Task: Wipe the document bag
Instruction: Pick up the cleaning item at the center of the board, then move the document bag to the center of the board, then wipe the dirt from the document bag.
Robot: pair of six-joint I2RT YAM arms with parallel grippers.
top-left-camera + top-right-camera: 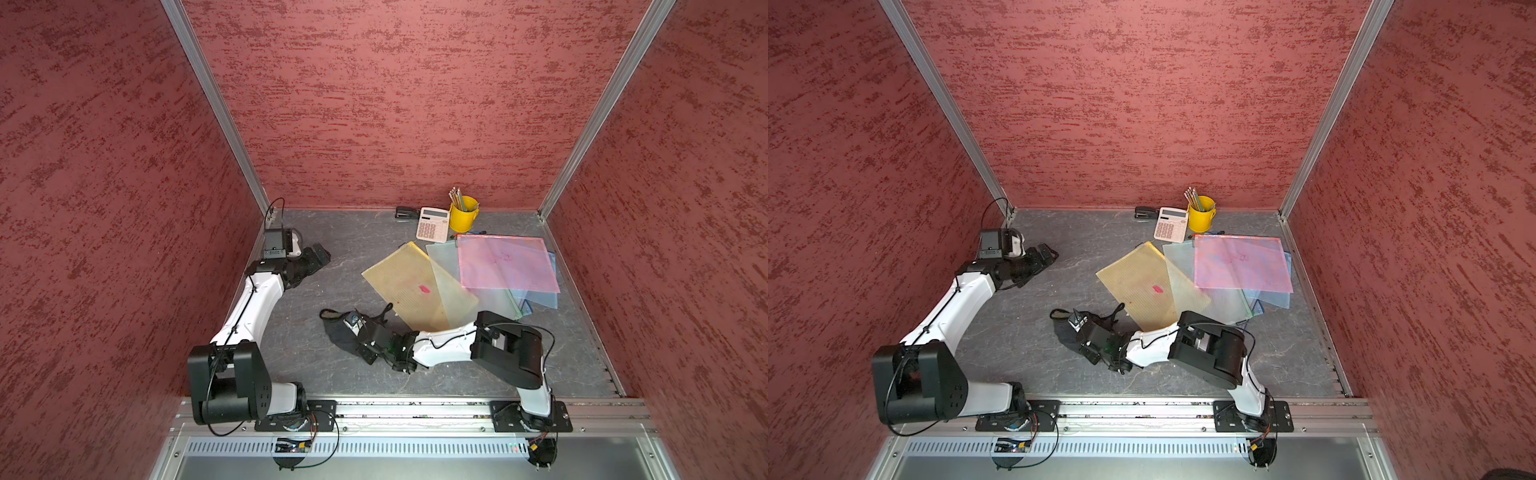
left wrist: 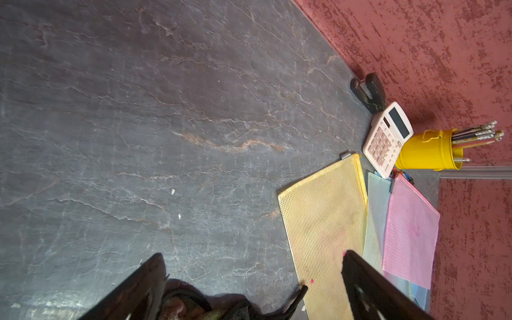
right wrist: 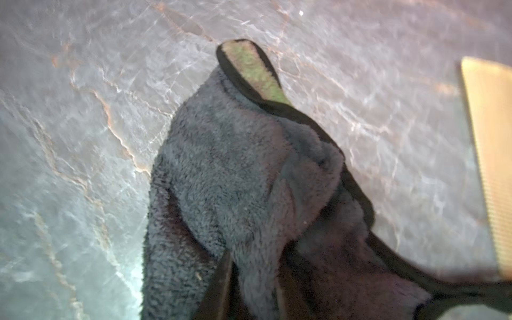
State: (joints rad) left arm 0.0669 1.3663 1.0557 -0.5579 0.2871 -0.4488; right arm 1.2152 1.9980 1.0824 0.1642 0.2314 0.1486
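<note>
While your right gripper [image 3: 255, 293] is clamped on the grey cloth [image 3: 235, 180], which lies on the tabletop [image 1: 353, 249] just beside the yellow document bag [image 1: 409, 282], your left gripper [image 2: 252, 256] hangs with jaws spread wide, well apart from that bag. A pink smear [image 1: 424, 289] marks the bag's mesh face; a pale green bag [image 1: 444, 257] overlaps one long edge of it.

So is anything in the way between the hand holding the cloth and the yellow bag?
Nothing visible. The right gripper pinches the dark cloth right beside the yellow bag, and the bag's pink stain lies uncovered on top.
</note>
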